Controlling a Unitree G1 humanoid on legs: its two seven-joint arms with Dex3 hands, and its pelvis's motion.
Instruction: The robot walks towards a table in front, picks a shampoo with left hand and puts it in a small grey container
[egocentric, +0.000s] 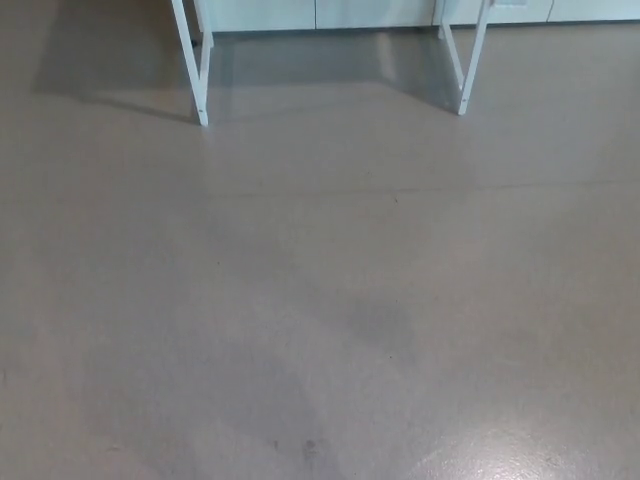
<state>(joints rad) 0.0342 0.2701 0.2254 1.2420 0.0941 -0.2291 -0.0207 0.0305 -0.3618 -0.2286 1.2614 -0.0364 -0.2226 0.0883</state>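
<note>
Floor (320, 300) lies open all round. One table leg (201, 105) stands at 11 o'clock, second leg (467, 95) at 1, a gap between them; cabinets (370, 12) at 12.

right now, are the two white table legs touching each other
Apart. The head view shows the left table leg and the right table leg standing on the floor with a wide stretch of it between them.

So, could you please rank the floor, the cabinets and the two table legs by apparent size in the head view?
Largest: floor, filling nearly the picture.
Then cabinets, a thin strip on top.
Last: left table leg and right table leg, alike, so unranked.
</note>
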